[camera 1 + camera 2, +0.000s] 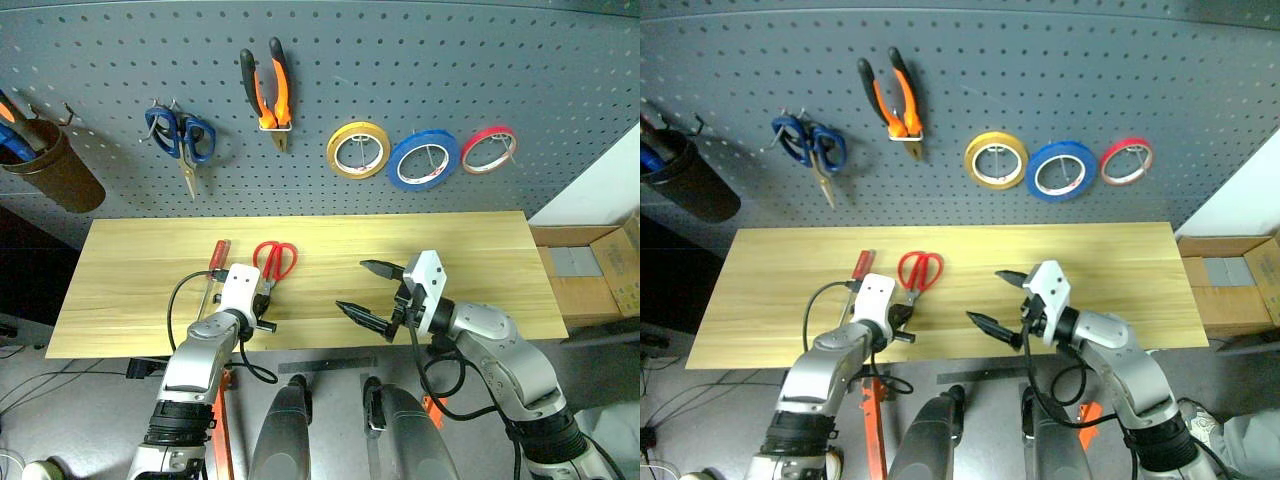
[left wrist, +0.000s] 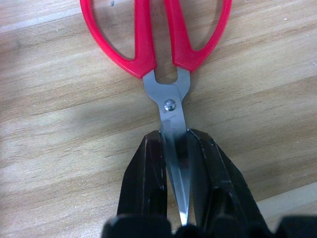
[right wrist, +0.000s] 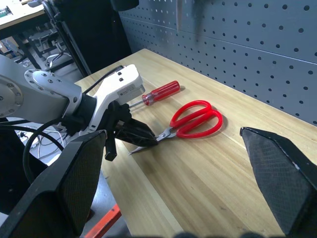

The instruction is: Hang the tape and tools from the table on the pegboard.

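Even, diffuse room light is falling on my desk (image 1: pixel 420 240), leaving its wood bright without glare. Soft shadows are lying under my left end effector (image 2: pixel 176 163) and beside the scissors (image 2: pixel 158 34). My right end effector's fingers (image 3: pixel 277 168) are looming blurred. The pegboard (image 1: pixel 420 60) is bowing at the edges.

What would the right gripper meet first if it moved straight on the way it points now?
Probably the left gripper, shut on the red scissors: the right gripper, fingers open, points across the table toward them. Depth is uncertain.
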